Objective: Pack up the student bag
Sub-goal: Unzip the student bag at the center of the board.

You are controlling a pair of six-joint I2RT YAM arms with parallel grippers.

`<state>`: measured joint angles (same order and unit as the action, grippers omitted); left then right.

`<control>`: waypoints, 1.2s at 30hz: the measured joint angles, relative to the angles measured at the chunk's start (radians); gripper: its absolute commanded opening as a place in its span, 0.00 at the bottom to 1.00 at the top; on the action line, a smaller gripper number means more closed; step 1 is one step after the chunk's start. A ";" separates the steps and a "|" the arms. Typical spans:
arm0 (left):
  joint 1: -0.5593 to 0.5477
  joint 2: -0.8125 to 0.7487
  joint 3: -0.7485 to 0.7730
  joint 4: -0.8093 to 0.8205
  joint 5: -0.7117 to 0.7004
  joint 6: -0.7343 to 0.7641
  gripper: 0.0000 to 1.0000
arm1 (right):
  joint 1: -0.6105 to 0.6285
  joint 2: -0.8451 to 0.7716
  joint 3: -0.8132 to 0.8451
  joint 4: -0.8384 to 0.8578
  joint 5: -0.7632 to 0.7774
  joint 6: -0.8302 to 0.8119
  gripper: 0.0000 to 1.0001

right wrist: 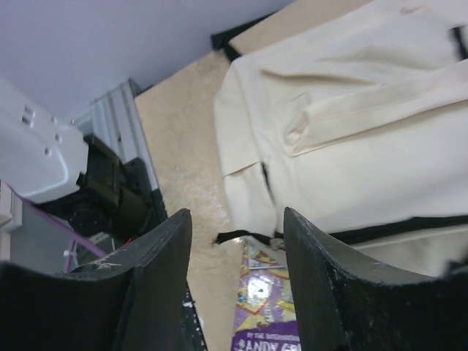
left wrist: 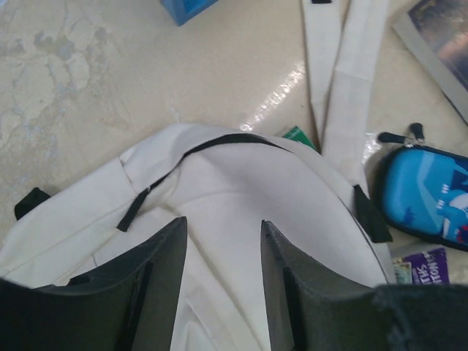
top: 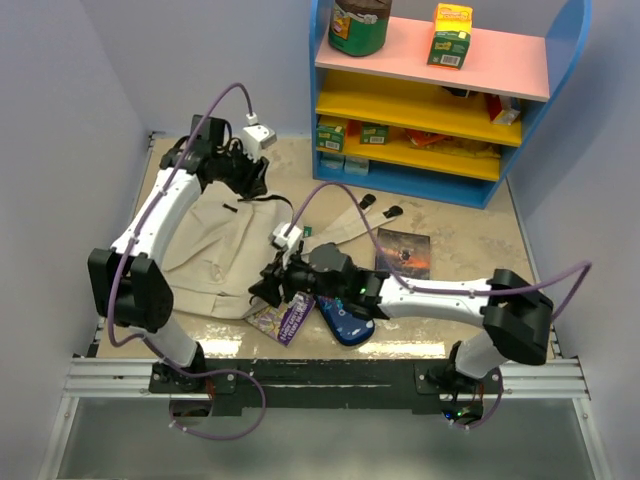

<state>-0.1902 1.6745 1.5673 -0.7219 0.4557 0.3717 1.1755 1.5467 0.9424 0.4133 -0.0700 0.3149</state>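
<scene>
The student bag (top: 215,250) lies flat on the table's left half, beige canvas with a dark zip line (left wrist: 219,140) near its top. Its two long straps (top: 345,225) run toward the shelf. My left gripper (top: 250,178) hovers over the bag's top end (left wrist: 241,190), open, with only fabric showing between the fingers (left wrist: 164,270). My right gripper (top: 270,287) is at the bag's near right corner (right wrist: 351,131), open and empty, above a purple book (right wrist: 274,307) that lies partly under the bag's edge.
A blue zip pencil case (top: 345,322) (left wrist: 428,194) lies beside the purple book (top: 290,318). A dark-covered book (top: 405,250) lies further right. A coloured shelf unit (top: 440,110) with boxes and a jar stands at the back right. Walls close in both sides.
</scene>
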 measured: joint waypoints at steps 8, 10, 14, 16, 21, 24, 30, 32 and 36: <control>-0.069 -0.103 -0.277 0.033 0.081 0.012 0.50 | -0.127 -0.208 -0.066 -0.018 0.071 -0.001 0.59; -0.108 -0.096 -0.323 0.033 0.086 0.005 0.51 | -0.139 -0.227 -0.085 -0.021 0.110 0.000 0.59; -0.140 -0.087 -0.339 0.038 0.111 -0.011 0.55 | -0.167 -0.241 -0.152 -0.032 0.172 0.008 0.57; -0.137 -0.087 -0.339 0.048 0.122 -0.016 0.57 | -0.178 -0.232 -0.182 -0.041 0.190 0.014 0.57; -0.137 -0.087 -0.343 0.058 0.141 -0.025 1.00 | -0.189 -0.191 -0.210 -0.040 0.208 0.027 0.56; -0.138 -0.099 -0.384 0.081 0.142 -0.037 1.00 | -0.189 -0.161 -0.212 -0.033 0.208 0.033 0.56; -0.144 -0.121 -0.459 0.114 0.088 -0.039 0.96 | -0.189 -0.145 -0.215 -0.027 0.206 0.039 0.52; -0.144 -0.136 -0.472 0.131 0.064 -0.039 0.87 | -0.190 -0.145 -0.216 -0.019 0.205 0.040 0.51; -0.133 -0.163 -0.476 0.131 0.061 -0.031 0.67 | -0.189 -0.145 -0.228 0.002 0.198 0.042 0.50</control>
<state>-0.3233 1.5112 1.0916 -0.5911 0.5167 0.3405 0.9863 1.4021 0.7147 0.4156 0.1276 0.3573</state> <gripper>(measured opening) 0.777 0.511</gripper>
